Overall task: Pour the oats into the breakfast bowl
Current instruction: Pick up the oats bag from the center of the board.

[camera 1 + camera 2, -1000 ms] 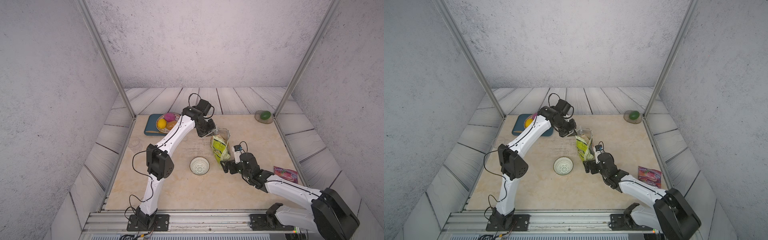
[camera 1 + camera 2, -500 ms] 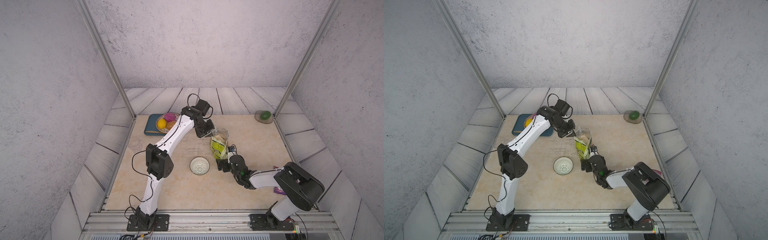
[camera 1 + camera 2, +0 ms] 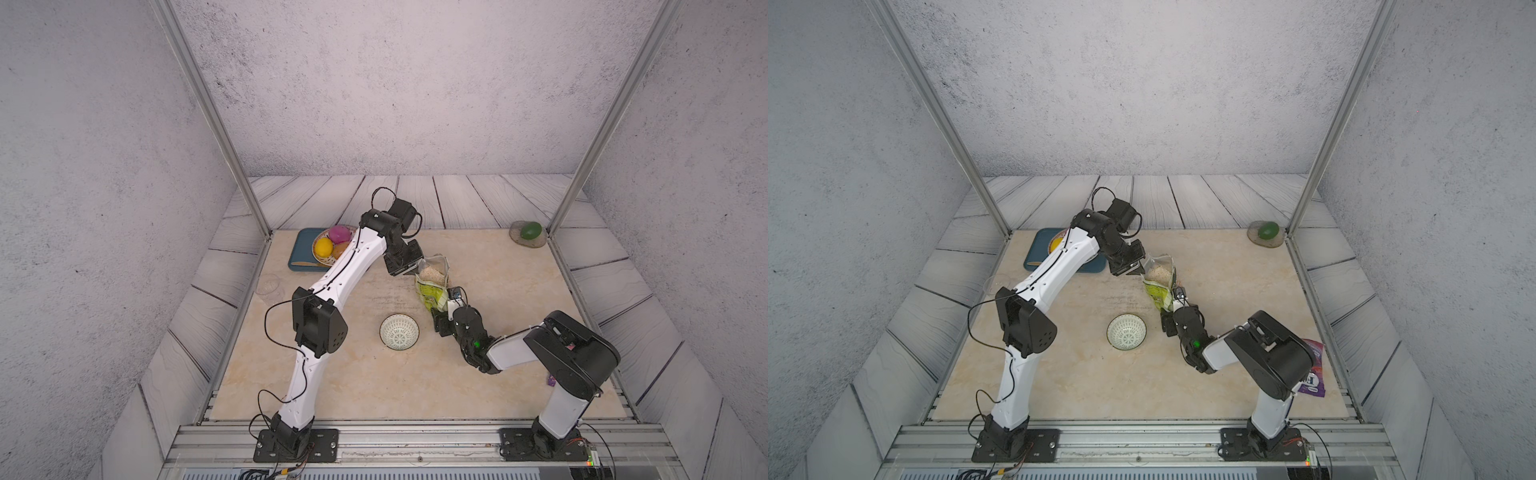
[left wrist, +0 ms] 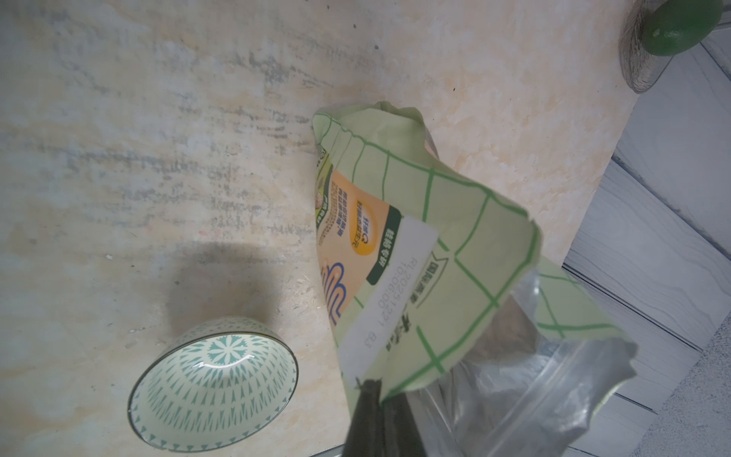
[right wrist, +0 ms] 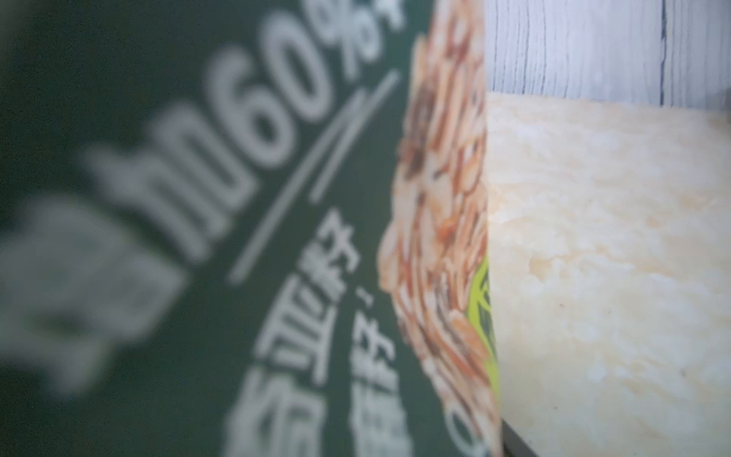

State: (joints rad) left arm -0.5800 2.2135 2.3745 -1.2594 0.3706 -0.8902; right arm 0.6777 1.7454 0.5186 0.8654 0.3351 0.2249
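The lime-green pouch (image 3: 432, 293) stands upright on the table, its top open, with pale oats (image 3: 432, 274) showing inside. My left gripper (image 3: 409, 268) is shut on the pouch's top edge; in the left wrist view its dark fingertips (image 4: 374, 389) pinch the rim of the pouch (image 4: 415, 237). My right gripper (image 3: 439, 308) is at the pouch's lower part. The right wrist view is filled by the blurred print of the pouch (image 5: 197, 237), and its jaws are hidden. The breakfast bowl (image 3: 399, 331) sits empty just to the left of the right gripper, also in the left wrist view (image 4: 213, 383).
A blue tray (image 3: 301, 253) with a dish of fruit (image 3: 332, 245) sits at the back left, behind the left arm. A green avocado on a round mat (image 3: 531, 230) is at the back right. A purple candy bag (image 3: 1312, 370) lies under the right elbow. A clear glass (image 3: 268, 284) stands off the left edge.
My right arm has folded at the elbow and its gripper has moved in against the pouch's lower part. The left gripper and pouch have shifted slightly to the left; the bowl has stayed put.
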